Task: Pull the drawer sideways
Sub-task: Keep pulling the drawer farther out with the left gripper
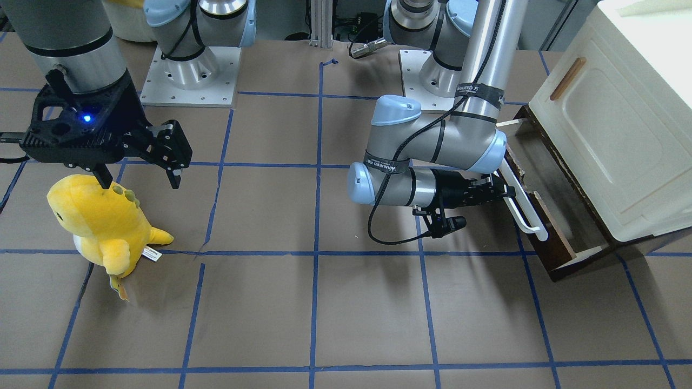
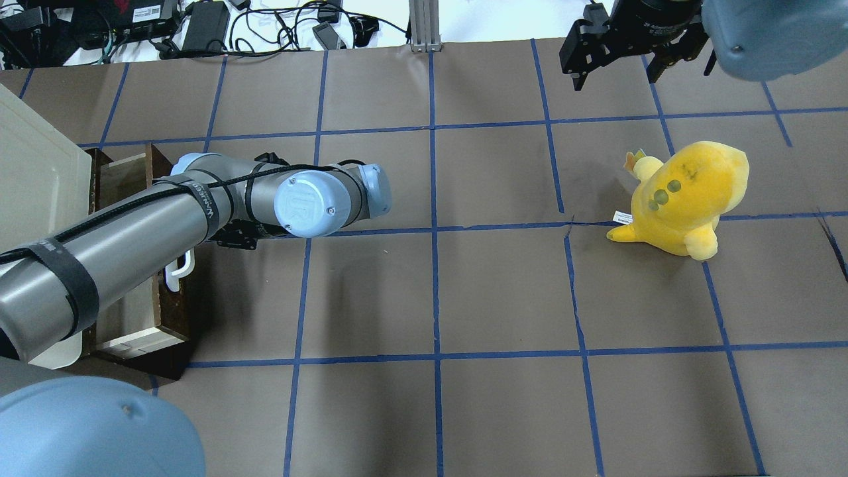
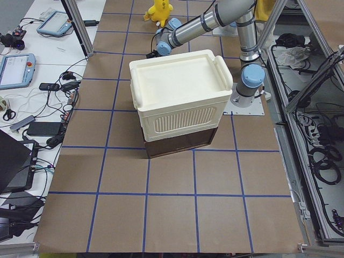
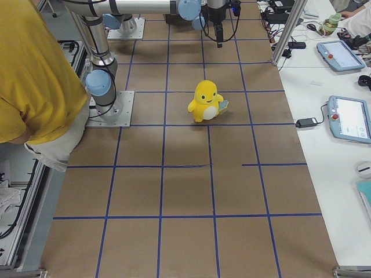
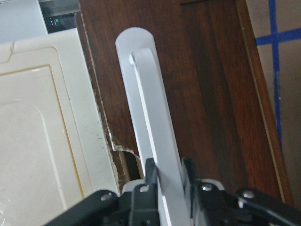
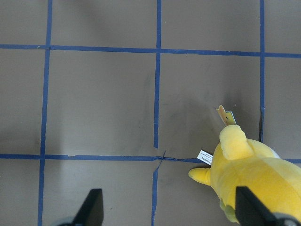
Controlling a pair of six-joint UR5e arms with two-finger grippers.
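Note:
The dark brown drawer sits partly pulled out under a cream-white cabinet, and its pale inner sides show. Its long white bar handle runs along the front. My left gripper is shut on this handle. In the left wrist view the handle passes between the two black fingers, which clamp it near its lower end. In the overhead view the drawer is at the left edge, mostly under my left arm. My right gripper is open and empty, hanging far away above the table.
A yellow plush toy stands just below my right gripper and also shows in the right wrist view. The cabinet door has a small wooden handle. A person in a yellow shirt stands by the robot's base.

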